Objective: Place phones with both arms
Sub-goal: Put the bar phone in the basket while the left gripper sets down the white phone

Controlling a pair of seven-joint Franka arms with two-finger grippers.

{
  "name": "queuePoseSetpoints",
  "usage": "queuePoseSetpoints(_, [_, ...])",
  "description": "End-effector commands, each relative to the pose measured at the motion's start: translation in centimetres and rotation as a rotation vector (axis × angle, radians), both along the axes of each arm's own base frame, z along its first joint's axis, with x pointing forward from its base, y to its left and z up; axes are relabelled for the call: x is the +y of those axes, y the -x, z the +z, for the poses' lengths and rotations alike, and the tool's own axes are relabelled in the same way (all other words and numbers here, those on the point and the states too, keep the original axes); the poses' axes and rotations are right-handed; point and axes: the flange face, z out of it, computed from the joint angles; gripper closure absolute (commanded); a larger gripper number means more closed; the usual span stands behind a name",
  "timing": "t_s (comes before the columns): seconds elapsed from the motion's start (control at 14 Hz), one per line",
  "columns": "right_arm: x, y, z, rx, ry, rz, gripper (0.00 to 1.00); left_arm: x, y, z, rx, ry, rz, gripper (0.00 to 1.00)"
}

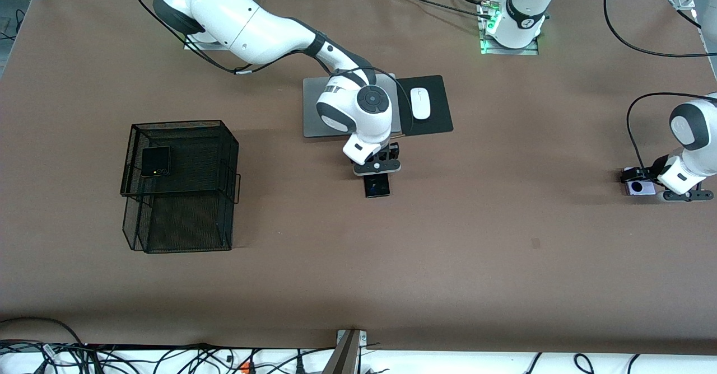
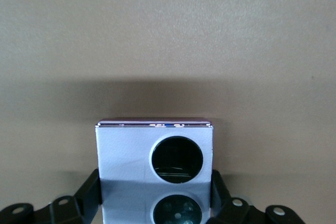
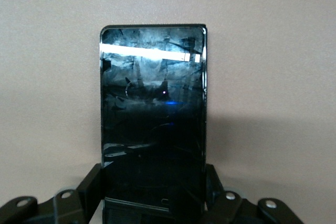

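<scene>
- Brown tabletop (image 1: 504, 262), bare around both grips.
- R gripper (image 3: 155, 203) jaws pinching slim black phone (image 3: 152, 114) by its edges.
- L gripper (image 2: 155, 203) jaws clamped on lavender phone (image 2: 126, 156).
- Folded black phone (image 1: 155, 161) on wire basket (image 1: 185, 195); laptop (image 1: 311, 111), mouse (image 1: 420, 103) near R arm.

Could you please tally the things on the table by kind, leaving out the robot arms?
Phones: 3, namely the folded black phone on the mesh basket, the black slab phone and the lavender phone.
Mesh baskets: 1.
Laptops: 1.
Mice: 1.
Mouse pads: 1.
Total: 7.
</scene>
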Motion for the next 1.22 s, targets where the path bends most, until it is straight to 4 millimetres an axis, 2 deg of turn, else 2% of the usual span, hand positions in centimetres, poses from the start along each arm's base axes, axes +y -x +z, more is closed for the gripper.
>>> queuePoseSetpoints(0.0, [0.3,-0.5,-0.2,-0.017,-0.01,-0.006,0.93,-0.4,-1.3,3.3,-0.021,-0.012,-0.027,0.52])
queuePoseSetpoints(0.07, [0.3,-0.5,-0.2,-0.018,-0.009,-0.005,1.0,-0.9,-2.3,5.3,-0.033,-0.017,-0.038,0.51])
queuePoseSetpoints(0.36, [0.1,-1.1,1.5,-0.023,0.009,-0.017,1.0,-4.2,-6.4,13.6,0.067,0.036,-0.059,0.53])
queuePoseSetpoints(0.5, [-0.3,-1.5,3.5,-0.025,0.029,-0.024,1.0,-7.7,-8.5,16.9,0.09,0.052,-0.042,0.53])
queuePoseSetpoints(0.64, [-0.4,-2.6,7.5,-0.039,0.036,-0.043,1.0,-12.4,-10.2,18.7,0.114,0.044,0.001,0.53])
queuePoseSetpoints(0.72, [-0.2,-2.9,9.5,-0.032,0.036,-0.053,1.0,-14.6,-10.8,19.1,0.124,0.036,0.014,0.53])
queuePoseSetpoints(0.86, [-0.2,-2.8,12.8,0.014,0.058,-0.072,1.0,-17.7,-11.6,18.7,0.129,0.029,-0.008,0.53])
queuePoseSetpoints(0.93, [-0.2,-2.7,15.2,0.024,0.067,-0.08,1.0,-19.5,-12.1,18.9,0.126,0.027,-0.014,0.53])
queuePoseSetpoints(1.0, [-0.8,-2.7,18.4,0.016,0.079,-0.085,1.0,-21.2,-12.6,19.4,0.114,0.019,-0.001,0.53])
queuePoseSetpoints(1.15, [-3.4,-3.4,23.5,0.008,0.112,-0.102,1.0,-27.1,-13.4,20.2,0.12,0.006,-0.007,0.53])
